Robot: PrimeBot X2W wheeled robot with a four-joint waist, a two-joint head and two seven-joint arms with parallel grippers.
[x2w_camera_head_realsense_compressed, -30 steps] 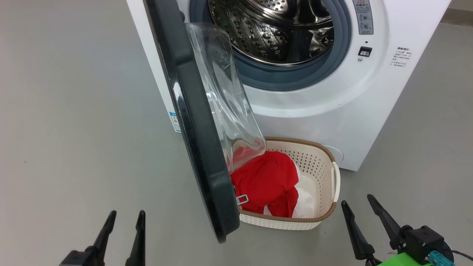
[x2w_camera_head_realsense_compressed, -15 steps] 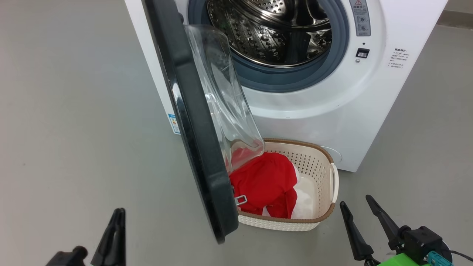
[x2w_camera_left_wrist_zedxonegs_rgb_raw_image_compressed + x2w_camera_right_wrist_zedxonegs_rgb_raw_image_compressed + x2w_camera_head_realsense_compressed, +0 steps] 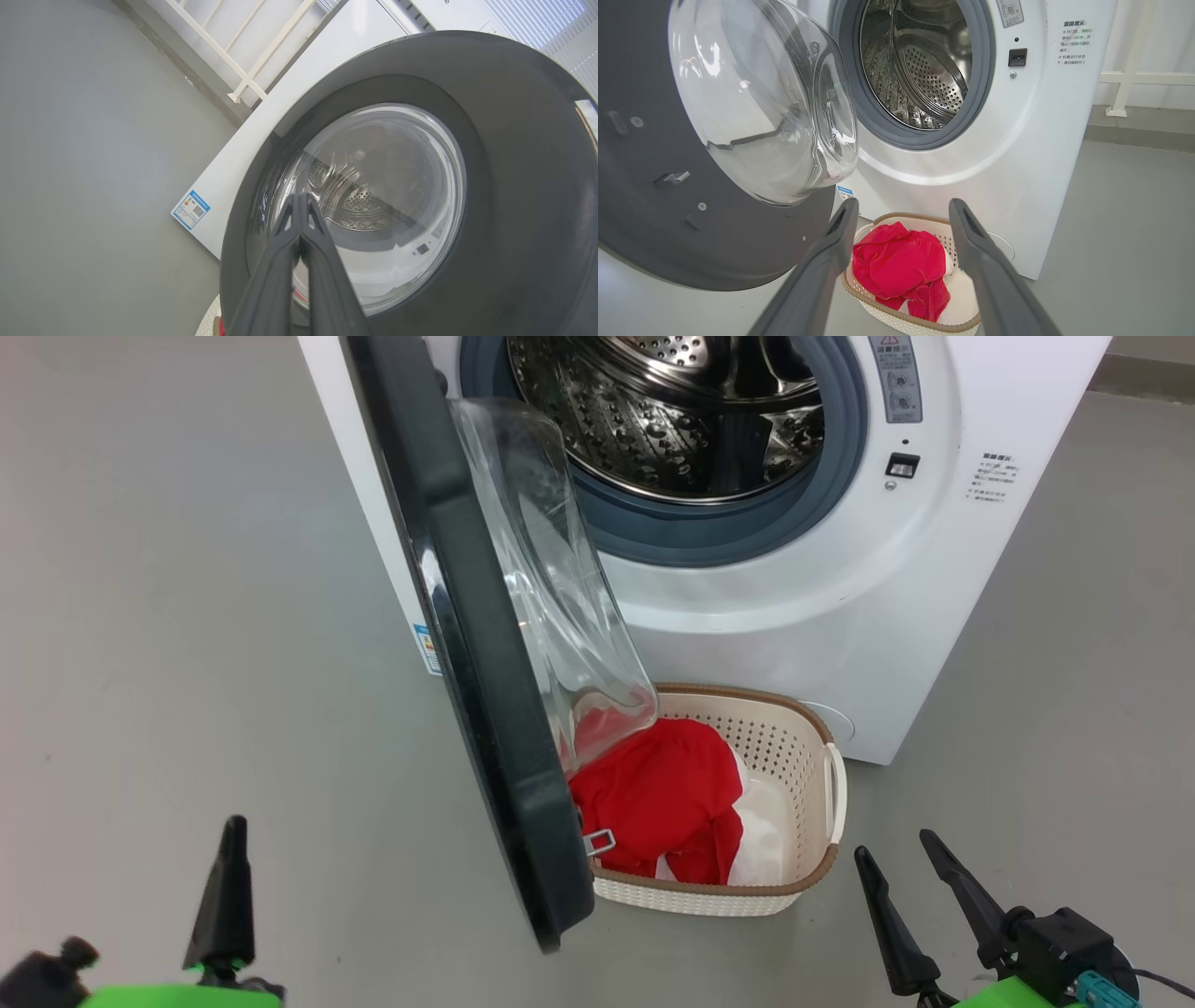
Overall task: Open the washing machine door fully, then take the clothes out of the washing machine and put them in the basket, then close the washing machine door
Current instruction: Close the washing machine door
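Left hand (image 3: 233, 826): fingers pressed together, empty, well left of the door (image 3: 467, 663). Door stands open, its lower edge over the basket (image 3: 822, 873). Clothes (image 3: 663, 789) lie inside basket, before the washer (image 3: 794, 616). Right hand (image 3: 892, 842): fingers apart, empty.

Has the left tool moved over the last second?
Yes. In the head view the left tool has shifted toward the robot's left, farther from the lower edge of the washing machine door, and it has shut.
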